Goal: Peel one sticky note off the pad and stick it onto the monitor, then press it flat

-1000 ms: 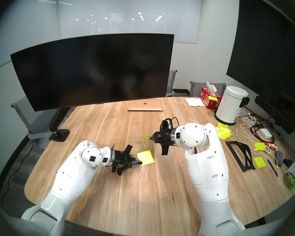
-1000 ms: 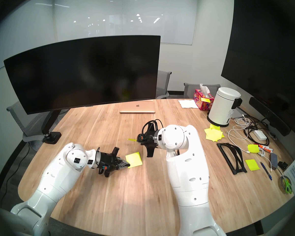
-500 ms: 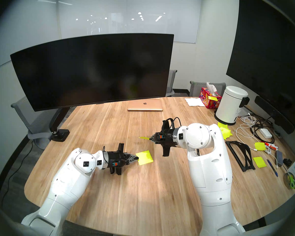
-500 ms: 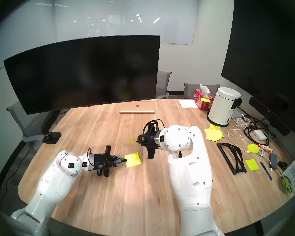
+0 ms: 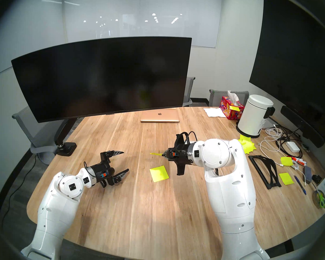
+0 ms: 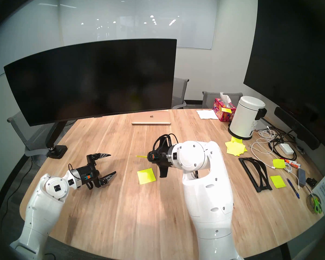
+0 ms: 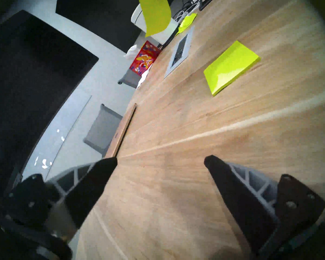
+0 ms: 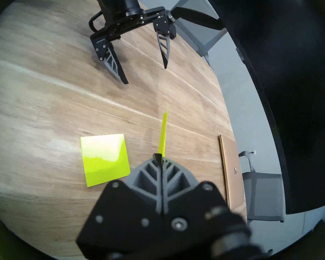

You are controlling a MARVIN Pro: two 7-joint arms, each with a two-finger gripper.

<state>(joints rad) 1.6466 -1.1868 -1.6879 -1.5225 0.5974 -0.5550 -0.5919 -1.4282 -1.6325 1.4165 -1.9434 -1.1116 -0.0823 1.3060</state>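
Note:
The pad, a neon yellow-green square stack, lies flat on the wooden table, with nothing touching it. My right gripper hovers just behind it, shut on one sticky note. The note sticks out toward the left, edge-on. My left gripper stands open and empty, well left of the pad. The wide curved monitor stands at the back left on its arm stand.
A closed gold laptop lies under the monitor's right end. At the right are a tissue box, a white bin, a jumble of yellow notes, cables, a black stand and a tall flat screen.
My left gripper left the pad's near corner, opened wide and drew back to the left. The right gripper, still holding the note, shifted slightly left. The pad stayed on the table.

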